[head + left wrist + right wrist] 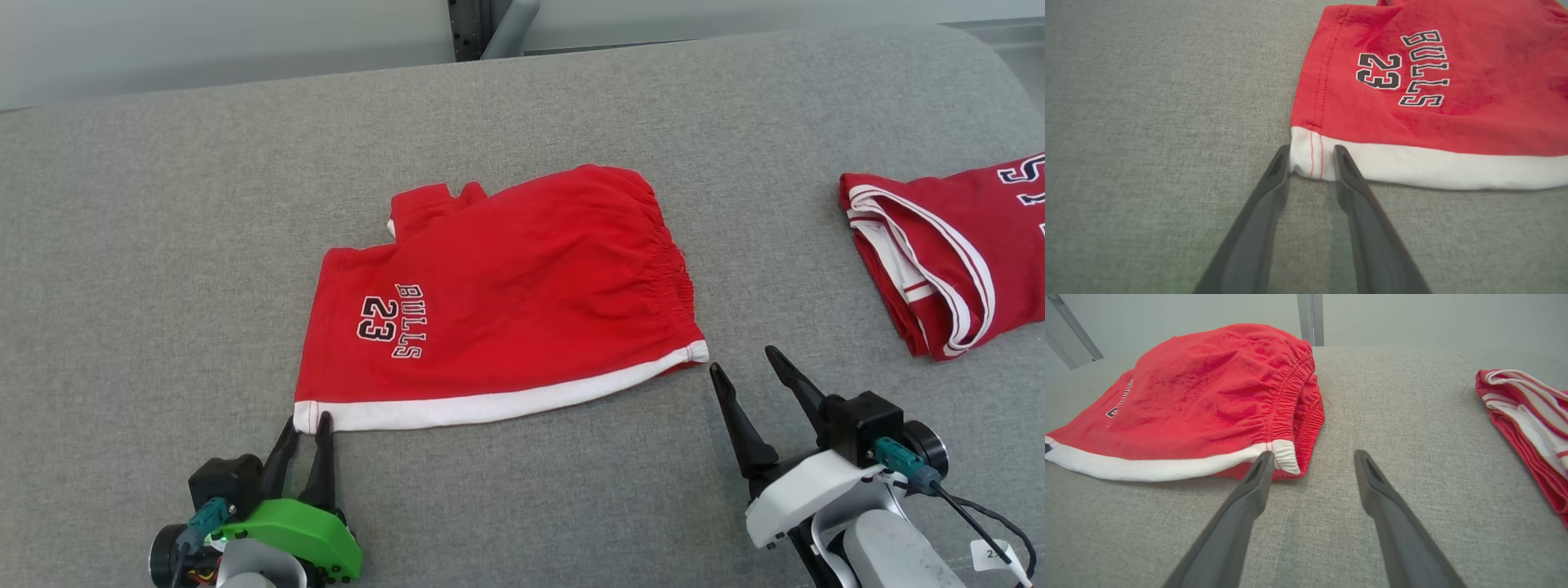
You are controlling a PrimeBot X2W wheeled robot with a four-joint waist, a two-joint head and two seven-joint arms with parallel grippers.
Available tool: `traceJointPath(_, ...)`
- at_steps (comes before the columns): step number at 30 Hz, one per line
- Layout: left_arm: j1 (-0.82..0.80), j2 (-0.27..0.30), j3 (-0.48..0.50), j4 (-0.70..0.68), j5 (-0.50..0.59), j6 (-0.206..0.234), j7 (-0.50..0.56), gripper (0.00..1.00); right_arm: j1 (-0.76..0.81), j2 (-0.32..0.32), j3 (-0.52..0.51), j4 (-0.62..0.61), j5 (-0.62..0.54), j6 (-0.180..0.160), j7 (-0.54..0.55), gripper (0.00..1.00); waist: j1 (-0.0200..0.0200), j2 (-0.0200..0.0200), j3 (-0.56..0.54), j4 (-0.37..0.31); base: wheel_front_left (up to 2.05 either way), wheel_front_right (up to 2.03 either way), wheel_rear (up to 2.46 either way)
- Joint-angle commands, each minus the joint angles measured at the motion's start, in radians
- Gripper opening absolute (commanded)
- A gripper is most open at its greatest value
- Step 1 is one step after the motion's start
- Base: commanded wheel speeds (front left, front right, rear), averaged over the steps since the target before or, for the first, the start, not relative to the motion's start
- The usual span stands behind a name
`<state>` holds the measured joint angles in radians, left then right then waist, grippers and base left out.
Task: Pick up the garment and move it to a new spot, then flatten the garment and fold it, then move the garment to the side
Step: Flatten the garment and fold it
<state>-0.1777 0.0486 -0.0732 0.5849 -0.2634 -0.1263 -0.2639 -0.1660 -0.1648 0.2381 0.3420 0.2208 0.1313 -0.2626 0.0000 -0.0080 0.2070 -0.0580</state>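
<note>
Grey fabric surface (163, 245), red shorts (506, 310), pale wall (204, 41) behind

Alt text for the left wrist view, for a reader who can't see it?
Two dark fingers of the left gripper stand one on each side of the white-hemmed corner of the red shorts, with a gap between them. The shorts, printed BULLS 23, lie on grey cloth.

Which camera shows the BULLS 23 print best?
The left wrist view: the print is large, sharp and whole. The head view shows it smaller but readable; the right wrist view catches just a sliver.
</note>
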Motion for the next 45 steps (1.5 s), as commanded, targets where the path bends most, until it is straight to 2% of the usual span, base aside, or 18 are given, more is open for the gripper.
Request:
traceJointPath(1,-0.016,0.004,-0.001,-0.001,-0.006,-0.003,0.0,0.43,-0.007,-0.003,0.002,0.002,0.004,-0.001,-0.003,1.0,0.0,0.008,0.001,-0.001,0.0,0.0,0.0)
traceJointPath(3,-0.018,0.004,0.0,-0.001,0.0,-0.004,0.0,0.25,-0.008,-0.003,0.003,0.003,0.005,-0.001,-0.003,1.0,0.0,0.008,0.003,-0.002,0.0,0.0,0.0)
traceJointPath(4,-0.019,0.004,-0.001,0.0,0.001,-0.004,0.0,0.0,-0.01,-0.003,0.003,0.003,0.005,-0.001,-0.003,1.0,0.0,0.008,0.003,-0.002,0.0,0.0,0.0)
traceJointPath(12,-0.019,0.004,-0.005,-0.014,0.01,-0.006,0.0,0.0,-0.042,-0.026,0.065,0.01,0.046,-0.001,-0.003,1.0,0.0,0.008,0.01,0.009,0.0,0.0,0.0)
traceJointPath(23,-0.032,0.004,-0.031,-0.02,0.004,-0.005,0.0,0.0,-0.124,-0.055,0.146,0.105,0.062,-0.001,-0.003,1.0,0.0,0.008,0.021,0.035,0.0,0.0,0.0)
traceJointPath(31,-0.041,0.004,-0.042,-0.027,0.005,-0.005,0.0,0.0,-0.148,-0.051,0.161,0.15,0.077,-0.001,-0.003,1.0,0.0,0.008,0.031,0.041,0.0,0.0,0.0)
traceJointPath(32,-0.042,0.004,-0.043,-0.028,0.005,-0.005,0.0,0.0,-0.145,-0.051,0.161,0.151,0.079,-0.001,-0.003,0.98,0.0,0.008,0.032,0.042,0.0,0.0,0.0)
traceJointPath(34,-0.042,0.004,-0.044,-0.029,0.007,-0.005,0.0,0.0,-0.138,-0.052,0.162,0.153,0.083,-0.001,-0.003,0.85,0.0,0.008,0.033,0.043,0.0,0.0,0.0)
traceJointPath(35,-0.042,0.004,-0.043,-0.03,0.008,-0.005,0.0,0.0,-0.136,-0.053,0.163,0.152,0.085,-0.001,-0.003,0.48,0.0,0.008,0.033,0.043,0.0,0.0,0.0)
traceJointPath(36,-0.041,0.004,-0.042,-0.031,0.011,-0.005,0.0,0.0,-0.134,-0.054,0.166,0.151,0.087,-0.001,-0.003,0.28,0.0,0.008,0.034,0.043,0.0,0.0,0.0)
traceJointPath(37,-0.041,0.004,-0.04,-0.032,0.012,-0.005,0.0,0.0,-0.133,-0.054,0.171,0.146,0.091,-0.001,-0.003,0.0,0.0,0.008,0.034,0.043,0.0,0.0,0.0)
traceJointPath(45,-0.025,0.004,-0.022,-0.072,0.022,-0.006,0.0,0.0,-0.101,-0.06,0.16,0.072,0.121,-0.001,-0.003,0.0,0.0,0.008,-0.006,0.034,0.0,0.0,0.0)
